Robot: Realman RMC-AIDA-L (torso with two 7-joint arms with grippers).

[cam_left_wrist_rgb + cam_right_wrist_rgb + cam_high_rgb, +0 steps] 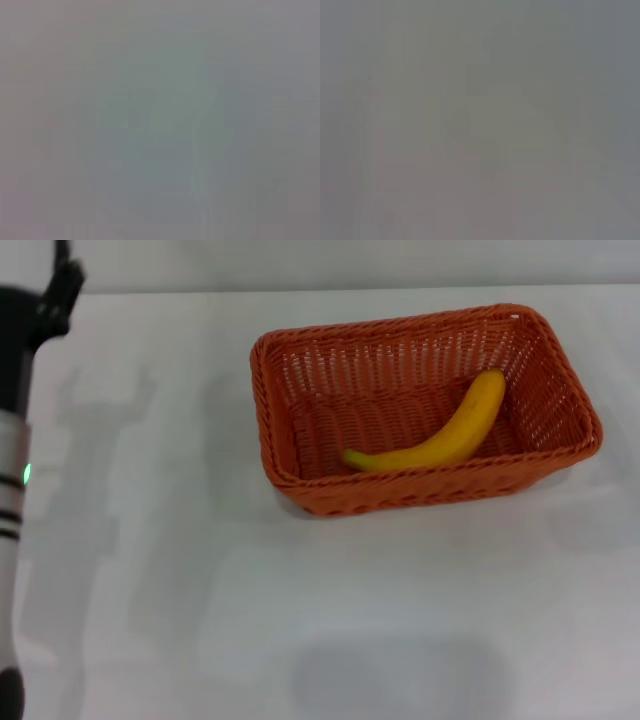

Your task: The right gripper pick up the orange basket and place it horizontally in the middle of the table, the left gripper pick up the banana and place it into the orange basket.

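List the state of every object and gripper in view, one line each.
orange basket: upright on the table, long side across, holding the banana.
banana: lying inside the basket, on its floor.
left gripper: at the table's far left edge, away from the basket, holding nothing.
right gripper: out of view.
table: bears the basket.

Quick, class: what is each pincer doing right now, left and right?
Left pincer: at the white table's far left edge, holding nothing; wide open.
Right pincer: not in view.
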